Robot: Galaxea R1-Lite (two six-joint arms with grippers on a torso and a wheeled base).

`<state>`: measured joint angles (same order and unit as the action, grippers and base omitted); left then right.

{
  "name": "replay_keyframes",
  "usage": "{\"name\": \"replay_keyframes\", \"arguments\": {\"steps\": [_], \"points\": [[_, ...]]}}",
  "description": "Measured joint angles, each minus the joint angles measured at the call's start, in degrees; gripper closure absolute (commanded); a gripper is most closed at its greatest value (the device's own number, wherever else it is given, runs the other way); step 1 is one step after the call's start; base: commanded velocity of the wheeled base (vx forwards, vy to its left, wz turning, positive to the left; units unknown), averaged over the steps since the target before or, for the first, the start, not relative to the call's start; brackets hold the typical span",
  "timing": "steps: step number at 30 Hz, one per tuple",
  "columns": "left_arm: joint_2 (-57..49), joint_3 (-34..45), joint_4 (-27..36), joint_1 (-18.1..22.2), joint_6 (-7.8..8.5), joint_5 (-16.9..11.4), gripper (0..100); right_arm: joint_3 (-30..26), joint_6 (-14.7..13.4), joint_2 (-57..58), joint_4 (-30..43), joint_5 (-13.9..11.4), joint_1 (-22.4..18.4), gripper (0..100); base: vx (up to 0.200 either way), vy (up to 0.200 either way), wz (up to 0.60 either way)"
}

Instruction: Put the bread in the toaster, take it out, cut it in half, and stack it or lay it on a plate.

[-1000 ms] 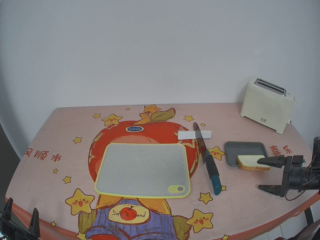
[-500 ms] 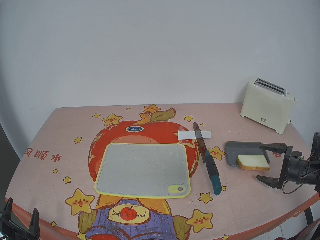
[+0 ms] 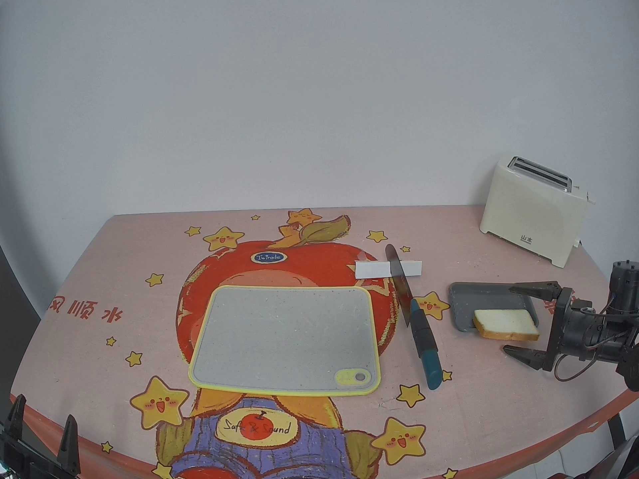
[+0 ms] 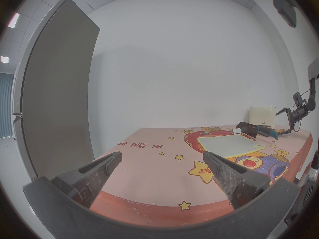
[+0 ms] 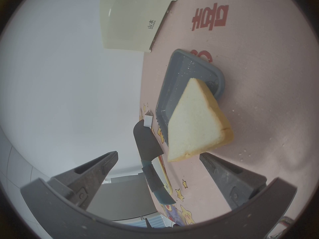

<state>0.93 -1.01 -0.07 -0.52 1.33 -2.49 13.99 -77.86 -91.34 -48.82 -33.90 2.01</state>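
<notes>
The round pink bench (image 3: 133,281) with its cartoon apple print carries everything. Largest on it is the grey cutting board with a yellow-green rim (image 3: 283,337), lying bare at the middle. The cream two-slot toaster (image 3: 534,209) stands at the far right; its slots look empty, though the angle is too shallow to be sure. In front of it lies the small dark-grey rectangular tray (image 3: 486,295). The slice of white bread (image 3: 506,324) sits partly on the tray's near right corner and partly over the rim toward the bench, so it rests tilted. The knife with a teal handle (image 3: 416,320) lies near the tray's left side, apart from the bread.

The right tool (image 3: 508,319) is spread wide and holds nothing, with one finger on the far side and one on the near side of the slice's right end. The left tool (image 4: 162,154) hangs wide open and empty by the bench's near left edge.

The likely trouble is that the slice is soft and poorly supported. A closing finger could shove it off the rim or crush it instead of pinching it. The nearer finger sits low and might scrape the bench.
</notes>
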Motion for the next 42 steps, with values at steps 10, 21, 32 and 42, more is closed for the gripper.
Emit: {"name": "replay_keyframes", "arguments": {"steps": [10,21,32,42], "points": [[0.0,0.0,0.0,0.0,0.0,0.0,0,0.9,0.0,-2.1,-0.1,0.0,0.0,0,0.0,0.0,0.0],[0.0,0.0,0.0,0.0,0.0,0.0,0,1.2,0.1,-3.5,-1.0,0.0,-0.1,0,0.0,0.0,0.0],[0.0,0.0,0.0,0.0,0.0,0.0,0,0.7,-0.4,-4.6,0.3,0.7,-0.1,100,0.0,0.0,0.0],[0.0,0.0,0.0,0.0,0.0,0.0,0,0.5,-0.3,-4.9,0.2,0.8,-0.1,100,0.0,0.0,0.0]]}}
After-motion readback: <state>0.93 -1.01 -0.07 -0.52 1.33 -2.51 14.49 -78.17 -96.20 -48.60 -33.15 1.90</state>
